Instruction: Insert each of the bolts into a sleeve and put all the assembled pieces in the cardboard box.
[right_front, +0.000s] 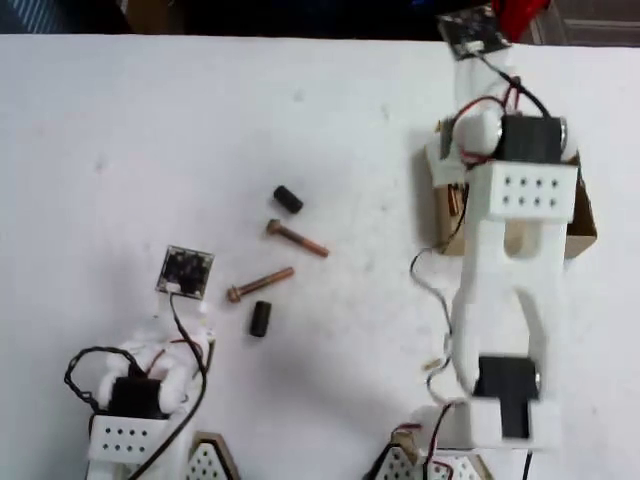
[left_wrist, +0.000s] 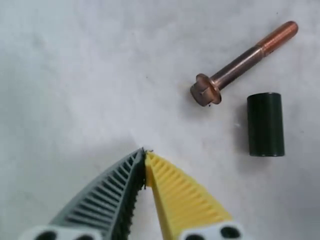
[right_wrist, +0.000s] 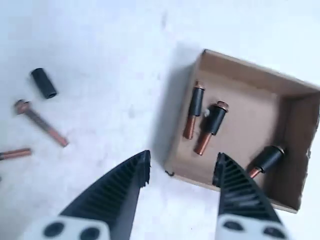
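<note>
Presently the left gripper (left_wrist: 144, 152) hangs low over the white table (right_front: 120, 120), its grey finger (left_wrist: 107, 200) and yellow finger (left_wrist: 182, 200) pressed together at the tips with nothing between them. Near it, but apart, lies the nearer bolt (left_wrist: 240, 65) — copper-coloured, flat on its side, its flanged head turned toward the gripper. Just beside that bolt rests the nearer sleeve (left_wrist: 265, 124), a short black tube also on its side and not touching the bolt. Farther up the table, the farther bolt (right_front: 297, 238) lies on its side, and the farther sleeve (right_front: 288, 199) sits just past its head, the two separate.

The right gripper (right_wrist: 182, 165) is held above one wall of the cardboard box (right_wrist: 250, 80), its black fingers (right_wrist: 112, 197) spread wide and gripping nothing — one tip over the table, the other over the box. Inside the box lie three assembled pieces (right_wrist: 212, 122), each a copper bolt with a black sleeve around its shank. Two rest side by side toward one wall, and the third lies apart near a corner, partly behind a fingertip. In the high view the right arm stretches out across the box and covers most of it.
</note>
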